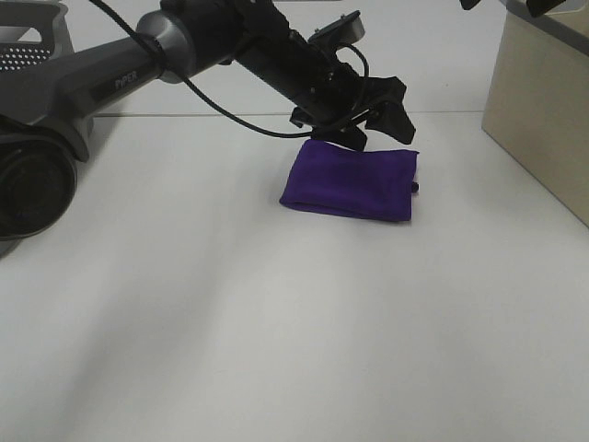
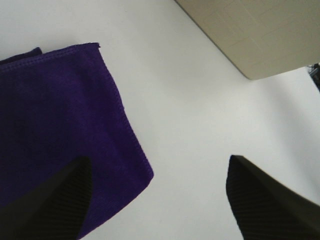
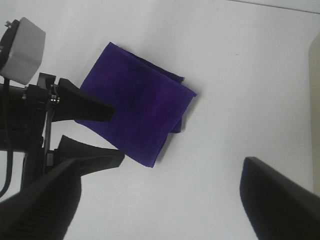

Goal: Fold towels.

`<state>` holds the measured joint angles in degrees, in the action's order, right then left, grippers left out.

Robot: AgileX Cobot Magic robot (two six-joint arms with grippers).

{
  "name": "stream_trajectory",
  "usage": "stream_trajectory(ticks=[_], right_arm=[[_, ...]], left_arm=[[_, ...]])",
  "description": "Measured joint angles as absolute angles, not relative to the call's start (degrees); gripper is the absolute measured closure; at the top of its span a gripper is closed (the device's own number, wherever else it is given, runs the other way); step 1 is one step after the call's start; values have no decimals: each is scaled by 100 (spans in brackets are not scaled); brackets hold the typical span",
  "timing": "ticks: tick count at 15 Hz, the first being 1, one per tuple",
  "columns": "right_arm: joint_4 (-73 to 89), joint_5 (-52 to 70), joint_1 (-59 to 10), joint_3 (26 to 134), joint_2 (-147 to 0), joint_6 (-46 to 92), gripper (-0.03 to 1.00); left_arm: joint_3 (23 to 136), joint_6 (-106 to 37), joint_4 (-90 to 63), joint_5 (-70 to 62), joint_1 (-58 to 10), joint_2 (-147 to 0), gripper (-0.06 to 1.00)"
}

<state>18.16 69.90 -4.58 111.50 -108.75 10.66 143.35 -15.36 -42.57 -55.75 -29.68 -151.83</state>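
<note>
Centrally on the white worktop (image 1: 276,350) lies the purple towel (image 1: 350,180), folded into a compact rectangle, layered edges showing along its right side. A small dark bit of cloth pokes out at that right edge. No care tag can be made out.

Left claw (image 1: 373,120) reaches across from the left arm (image 1: 120,69) and hangs over the towel's far edge, fingers spread, holding nothing. Left wrist view: both ribbed fingertips (image 2: 47,200) wide apart, one over the cloth (image 2: 60,125), the other over bare worktop; neither one touches the fabric. Stitched hem and one corner of the towel are sharp in this view.

Right claw (image 3: 160,200) is seen mainly in its own wrist view: fingers far apart, empty, above the worktop with the towel (image 3: 137,117) well away. That view also catches the left claw (image 3: 112,135) at the towel's edge, its grey camera block (image 3: 22,50) behind.

Beige box (image 1: 543,101) stands at the right, apart from the towel.
</note>
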Motion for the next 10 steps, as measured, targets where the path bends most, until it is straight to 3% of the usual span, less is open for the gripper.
stream_trajectory(ticks=[4, 7, 10], right_arm=[[1770, 6996, -458, 11150, -10709, 1066, 12], [1478, 6996, -458, 11150, -10525, 779, 12], [779, 6996, -361, 11150, -10393, 424, 12]], left_arm=[[14565, -1003, -2384, -6761, -2538, -14513, 26], [14736, -332, -607, -6927, -2154, -13848, 25], [14479, -275, -218, -6939, -1639, -13396, 25]])
